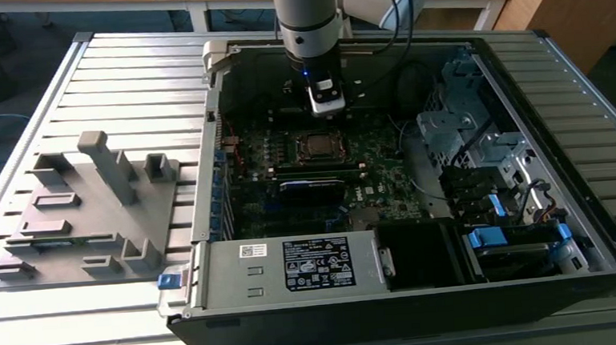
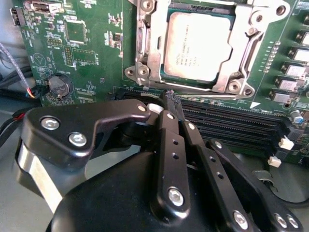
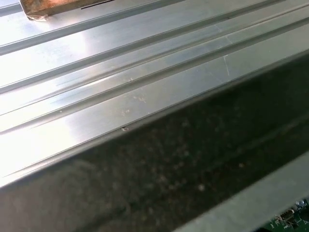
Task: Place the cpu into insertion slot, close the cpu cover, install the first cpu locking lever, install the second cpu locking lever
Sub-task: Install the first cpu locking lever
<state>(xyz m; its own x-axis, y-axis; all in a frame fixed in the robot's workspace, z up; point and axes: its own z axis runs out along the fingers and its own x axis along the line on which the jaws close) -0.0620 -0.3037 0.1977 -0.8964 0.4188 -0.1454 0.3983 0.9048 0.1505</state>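
The cpu [image 2: 200, 46] lies in the slot [image 1: 317, 145] with the cover [image 2: 146, 46] down around it. The gripper [image 2: 171, 98], fingers [image 2: 169, 145] pressed together on nothing, hovers just beside the cover's edge, over the memory slots [image 2: 231, 123]. Whether the 2 levers are latched cannot be told; such narrow tips could slide off a springy lever, or strike the memory slots or board [image 2: 91, 53] beside the socket.

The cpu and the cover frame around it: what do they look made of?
The cpu: dull silver-grey top, likely matte metal, going by its soft, even sheen. The cpu cover: brighter bare metal, probably stamped steel, judging by its sharp glints and bent edges.
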